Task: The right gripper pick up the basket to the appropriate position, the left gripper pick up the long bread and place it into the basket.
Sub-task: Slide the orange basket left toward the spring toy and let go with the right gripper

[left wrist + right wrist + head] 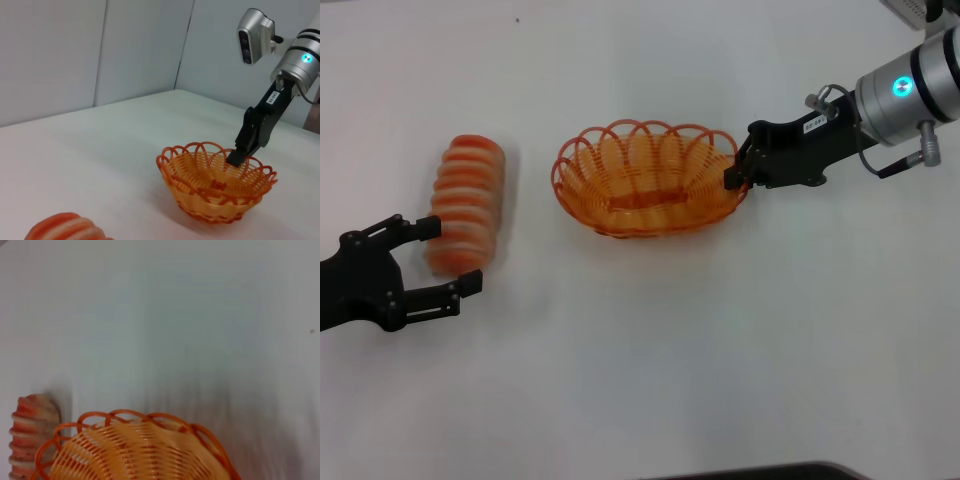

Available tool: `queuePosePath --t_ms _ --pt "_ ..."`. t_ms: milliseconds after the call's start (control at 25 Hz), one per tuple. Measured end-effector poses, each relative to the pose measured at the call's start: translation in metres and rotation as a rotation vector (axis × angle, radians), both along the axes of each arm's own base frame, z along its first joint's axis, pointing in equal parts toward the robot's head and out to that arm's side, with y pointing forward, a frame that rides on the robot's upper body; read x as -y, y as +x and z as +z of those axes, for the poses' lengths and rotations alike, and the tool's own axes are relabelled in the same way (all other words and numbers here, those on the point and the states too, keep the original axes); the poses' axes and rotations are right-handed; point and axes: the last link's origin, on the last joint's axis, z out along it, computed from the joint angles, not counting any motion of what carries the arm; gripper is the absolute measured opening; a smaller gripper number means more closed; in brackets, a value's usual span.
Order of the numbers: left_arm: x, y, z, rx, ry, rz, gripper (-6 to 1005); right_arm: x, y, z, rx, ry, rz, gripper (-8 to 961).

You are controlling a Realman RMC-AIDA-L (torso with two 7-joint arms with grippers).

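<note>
Orange open-weave basket [650, 185], cream bread [468, 205] with orange-red stripes, white table [720, 350].

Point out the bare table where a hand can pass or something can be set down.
Free: the strip between the long bread and the basket, and the wide near stretch of table below both. Crowded: the bread's near end, straddled by the open left gripper, and the basket's right rim, gripped by the right gripper.

A plain white table [650, 390] fills the workspace, backed by pale grey wall panels [75, 55] with vertical seams.
</note>
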Motion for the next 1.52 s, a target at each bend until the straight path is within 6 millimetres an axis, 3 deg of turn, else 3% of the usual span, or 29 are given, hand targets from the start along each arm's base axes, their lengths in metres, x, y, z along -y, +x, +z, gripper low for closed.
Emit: queuePosePath --t_ms 840,1440,1520 --pt "0.0 0.0 -0.002 -0.01 -0.005 -0.005 890 0.003 0.003 -0.022 -0.045 0.012 -0.002 134" --pt "0.001 0.001 -0.003 -0.011 -0.015 -0.008 881 0.005 0.002 -0.023 -0.122 0.038 -0.037 172" --pt "0.001 0.001 -0.003 -0.011 -0.015 -0.008 879 0.007 0.001 -0.025 -0.128 0.03 -0.039 229"
